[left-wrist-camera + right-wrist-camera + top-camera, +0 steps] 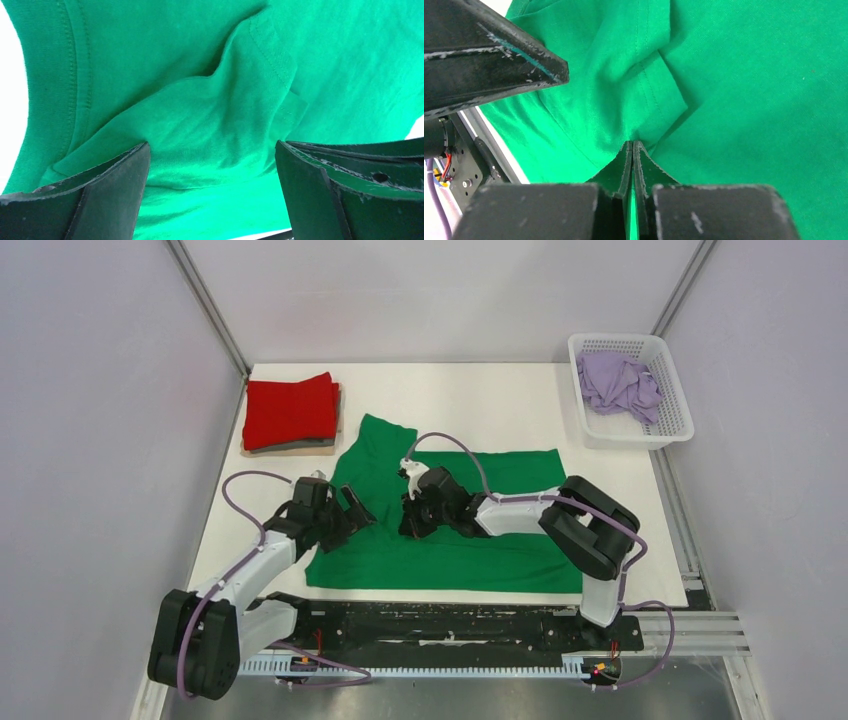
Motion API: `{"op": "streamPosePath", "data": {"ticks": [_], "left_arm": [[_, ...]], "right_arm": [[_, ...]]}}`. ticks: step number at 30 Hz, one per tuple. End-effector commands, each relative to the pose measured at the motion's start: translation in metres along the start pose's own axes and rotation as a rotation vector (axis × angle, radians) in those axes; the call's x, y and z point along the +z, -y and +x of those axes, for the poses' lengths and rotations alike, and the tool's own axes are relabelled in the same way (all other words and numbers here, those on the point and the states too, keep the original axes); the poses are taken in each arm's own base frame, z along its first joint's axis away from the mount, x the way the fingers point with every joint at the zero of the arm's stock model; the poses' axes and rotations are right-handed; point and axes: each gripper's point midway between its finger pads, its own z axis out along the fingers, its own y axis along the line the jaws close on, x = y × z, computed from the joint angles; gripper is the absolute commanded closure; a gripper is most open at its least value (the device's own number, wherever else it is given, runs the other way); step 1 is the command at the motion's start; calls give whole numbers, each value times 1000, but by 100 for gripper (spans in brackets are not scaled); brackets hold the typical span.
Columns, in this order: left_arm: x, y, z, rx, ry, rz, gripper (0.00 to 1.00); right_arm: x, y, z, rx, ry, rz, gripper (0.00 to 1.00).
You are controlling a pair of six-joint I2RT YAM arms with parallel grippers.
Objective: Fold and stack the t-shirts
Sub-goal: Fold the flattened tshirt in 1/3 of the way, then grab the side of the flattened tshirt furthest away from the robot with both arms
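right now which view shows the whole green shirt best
Top external: the green t-shirt lies spread on the table, nearly its full outline visible. Left wrist shows only a rumpled fold between the open jaws of the left gripper; right wrist shows cloth pinched in the shut jaws of the right gripper.

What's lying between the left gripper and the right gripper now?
Only the green t-shirt: a rumpled fold spans the gap between left gripper and right gripper, in the top view.
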Motion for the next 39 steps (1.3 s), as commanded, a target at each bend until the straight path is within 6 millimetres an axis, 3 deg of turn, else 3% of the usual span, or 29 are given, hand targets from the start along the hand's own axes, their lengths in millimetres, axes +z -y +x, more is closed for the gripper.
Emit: {"op": "streamPosePath", "data": {"ticks": [1,11,17,22,25,27,31,33,36,39], "left_arm": [[-2,-7,-3,-1,30,-27,0],[-1,-8,-1,0,15,-39,0],[0,-9,-1,0,11,-46,0],[-4,-4,-3,1,9,-31,0],[-9,6,-9,5,19,-6,0],[-16,20,-20,12,44,28,0],[-38,49,-61,42,161,55,0],[-47,64,-83,55,216,57,0],[-52,90,-113,66,256,65,0],[-40,106,-146,89,282,12,0]], "right_arm": [[-18,-13,-21,-49,88,10,99],[-31,-4,-12,-56,101,99,98],[-34,8,-11,-51,103,183,86],[-47,11,-26,-48,145,238,56],[-62,14,-45,-52,189,292,28],[-78,16,-63,-57,243,332,3],[-118,41,-93,-14,352,421,2],[-138,65,-101,19,388,469,2],[-164,107,-99,97,416,530,2],[-188,145,-94,137,438,625,2]]}}
